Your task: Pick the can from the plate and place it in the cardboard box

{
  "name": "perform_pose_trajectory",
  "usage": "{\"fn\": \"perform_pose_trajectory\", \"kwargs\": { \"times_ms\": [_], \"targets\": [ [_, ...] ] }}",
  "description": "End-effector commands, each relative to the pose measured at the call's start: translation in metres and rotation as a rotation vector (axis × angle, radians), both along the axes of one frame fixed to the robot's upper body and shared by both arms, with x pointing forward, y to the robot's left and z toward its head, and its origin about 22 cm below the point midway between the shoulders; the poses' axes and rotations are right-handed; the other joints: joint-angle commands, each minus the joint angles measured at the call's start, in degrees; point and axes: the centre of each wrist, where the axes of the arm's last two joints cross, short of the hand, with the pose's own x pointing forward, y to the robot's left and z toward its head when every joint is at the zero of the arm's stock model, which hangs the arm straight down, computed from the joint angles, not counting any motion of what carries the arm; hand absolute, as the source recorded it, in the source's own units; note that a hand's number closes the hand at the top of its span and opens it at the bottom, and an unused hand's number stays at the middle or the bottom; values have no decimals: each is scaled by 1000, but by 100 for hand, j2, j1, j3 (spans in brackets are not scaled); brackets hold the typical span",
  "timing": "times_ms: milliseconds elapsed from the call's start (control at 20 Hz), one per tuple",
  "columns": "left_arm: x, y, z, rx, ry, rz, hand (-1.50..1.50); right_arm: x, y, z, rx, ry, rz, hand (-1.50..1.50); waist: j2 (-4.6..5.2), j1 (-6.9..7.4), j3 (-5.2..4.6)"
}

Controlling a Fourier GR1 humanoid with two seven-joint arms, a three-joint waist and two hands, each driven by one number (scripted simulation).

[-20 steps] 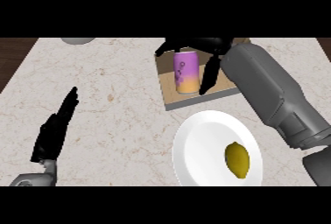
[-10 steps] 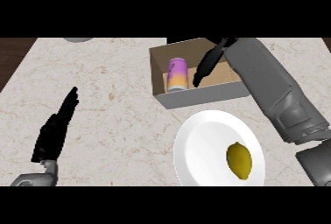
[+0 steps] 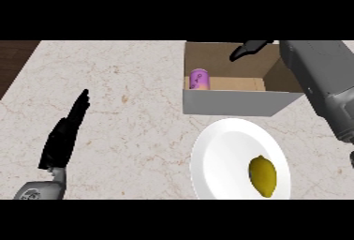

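The can stands inside the cardboard box, against its left wall, just below and to the left of the right robot hand. That robot hand hangs over the box's far edge, fingers straight, holding nothing. Nearer than it, a white plate carries a lemon. The left robot hand rests open over the surface, fingers together, pointing away.

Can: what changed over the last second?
The right hand let go of the can and lifted away, fingers straight; the can now sits inside the box, against its left wall. The left hand, plate and lemon stayed put.
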Motion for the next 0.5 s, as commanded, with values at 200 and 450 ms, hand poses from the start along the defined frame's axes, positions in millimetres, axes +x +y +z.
{"fn": "perform_pose_trajectory", "kwargs": {
  "times_ms": [200,450],
  "targets": [
    [6,-14,9,10,-34,-37,0,-8,-83,22,102,10,-100,-150,183,229,29],
    [9,-14,10,-5,-33,-53,0,-14,-107,38,82,-16,-85,-150,268,314,36]
  ]
}}
